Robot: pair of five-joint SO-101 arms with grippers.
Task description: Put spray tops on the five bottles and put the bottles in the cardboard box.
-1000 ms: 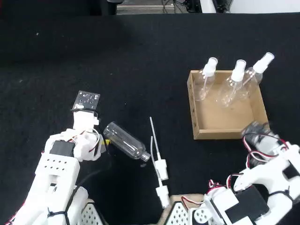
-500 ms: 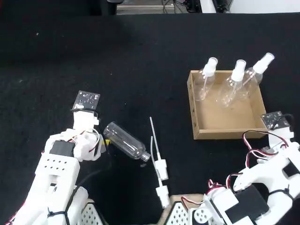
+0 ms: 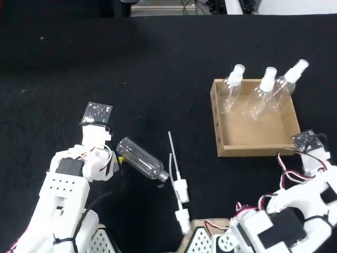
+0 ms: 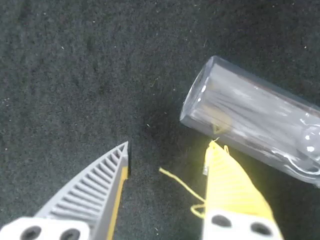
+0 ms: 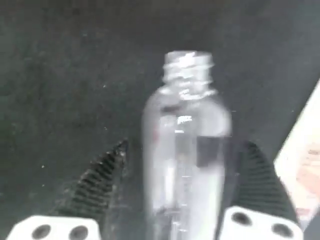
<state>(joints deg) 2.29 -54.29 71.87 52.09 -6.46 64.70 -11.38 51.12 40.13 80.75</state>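
**Operator:** So, how far along is the job?

**Manual:** Count three clear plastic bottles with white spray tops [image 3: 260, 95] leaning against the far wall of the open brown cardboard box [image 3: 216, 118]. Treat those as finished. Two bottles have no tops and lie outside the box, so judge the task a little past halfway.

**Operator:** Where are the remaining parts?

**Manual:** Find one uncapped clear bottle [image 3: 141, 158] on its side on the table by the left arm. Two white spray tops [image 3: 180, 188] with long dip tubes lie side by side just beside its neck. Find the second uncapped bottle [image 5: 187, 125] in the right wrist view, threaded neck pointing away from the camera.

**Operator:** And the hands?

**Manual:** Note that the left hand [image 4: 169, 150] is spread and empty, with its yellow finger at the lying bottle's base; you cannot confirm contact. The right hand [image 5: 184, 150] is spread with one finger on each side of the second uncapped bottle. A gap shows on one side, so it is not pinching.

**Operator:** Surface and surroundings?

**Manual:** Expect a black fabric-covered table [image 3: 158, 63]. Beyond its far edge, a strip of pale floor [image 3: 158, 7] carries cables [image 3: 197, 6].
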